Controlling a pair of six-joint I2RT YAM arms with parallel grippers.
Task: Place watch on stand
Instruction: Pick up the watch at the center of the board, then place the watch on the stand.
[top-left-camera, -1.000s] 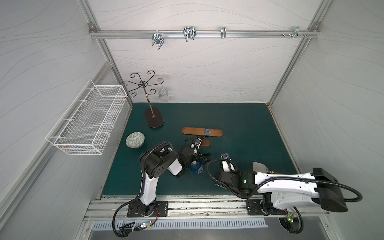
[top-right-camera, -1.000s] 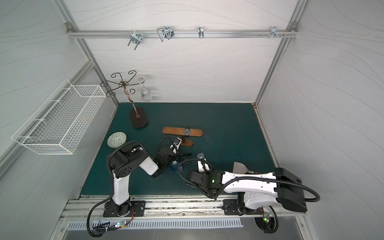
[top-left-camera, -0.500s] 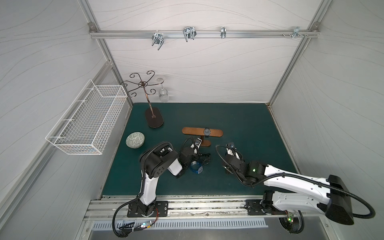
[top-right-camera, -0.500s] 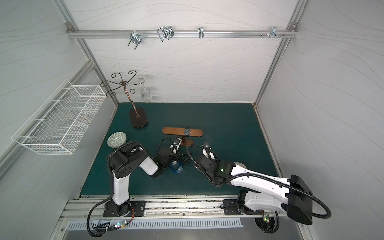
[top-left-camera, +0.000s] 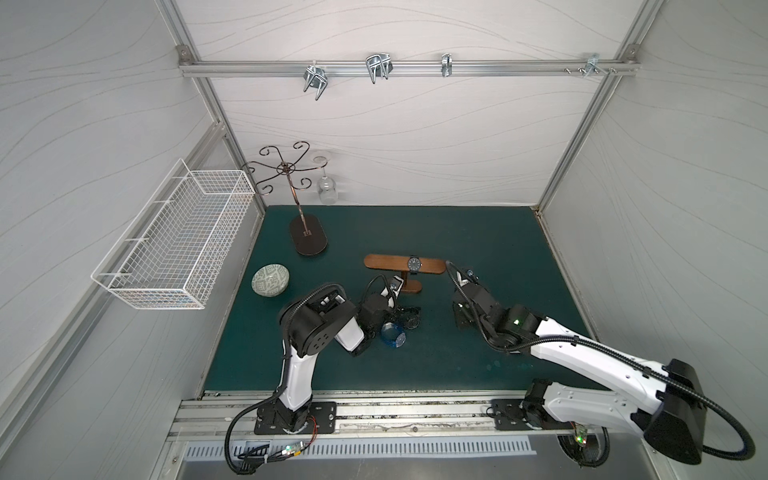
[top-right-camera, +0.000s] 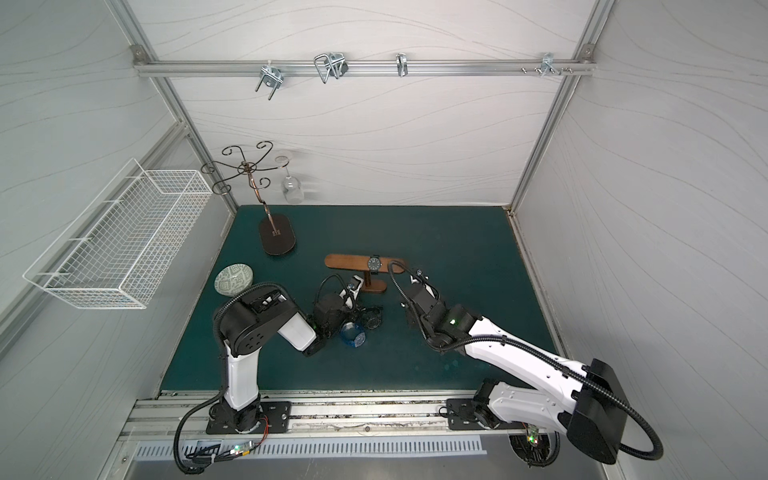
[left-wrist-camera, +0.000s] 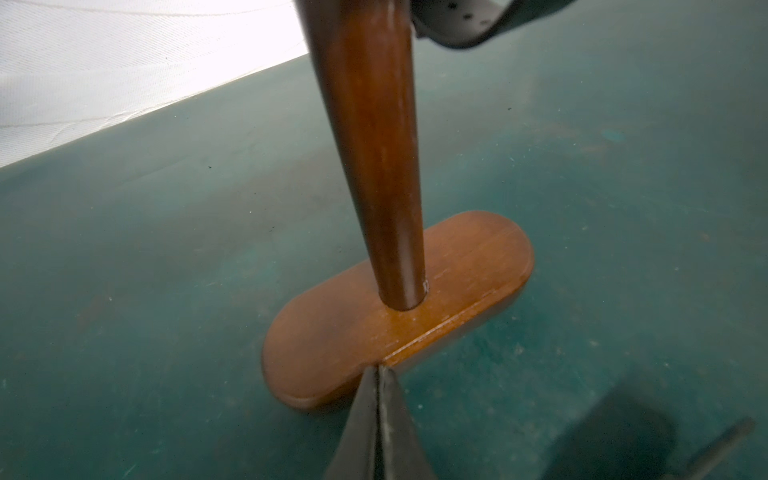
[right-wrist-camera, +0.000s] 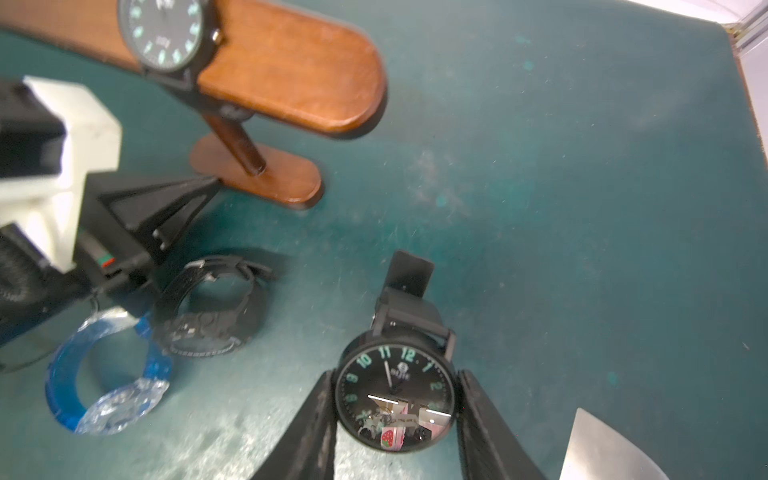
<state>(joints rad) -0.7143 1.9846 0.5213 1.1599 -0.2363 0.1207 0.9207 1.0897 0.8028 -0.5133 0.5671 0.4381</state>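
Pale-green numerals 9, 10, 11, 12, 1, 2 on the black round-dialled wristwatch (right-wrist-camera: 394, 397) — brand mark (right-wrist-camera: 402, 369) below 12 o'clock unreadable.

I counted three black watches: a mounted watch (right-wrist-camera: 164, 35), a gripped watch (right-wrist-camera: 395, 399) and a loose watch (right-wrist-camera: 212, 328). I also saw one blue band (right-wrist-camera: 120, 409), one stand (top-left-camera: 386, 262), one rack (top-left-camera: 308, 236), one glass (top-left-camera: 327, 192), one bowl (top-left-camera: 270, 280), one basket (top-left-camera: 174, 245).

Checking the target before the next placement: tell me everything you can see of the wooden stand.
The stand is brown wood, T-shaped: a long flat round-ended crossbar on a short tapered post set in a small oval base. It stands upright on the green mat. A black watch is strapped around the crossbar near its middle. The left end effector, shut, has its tip at the base's edge.
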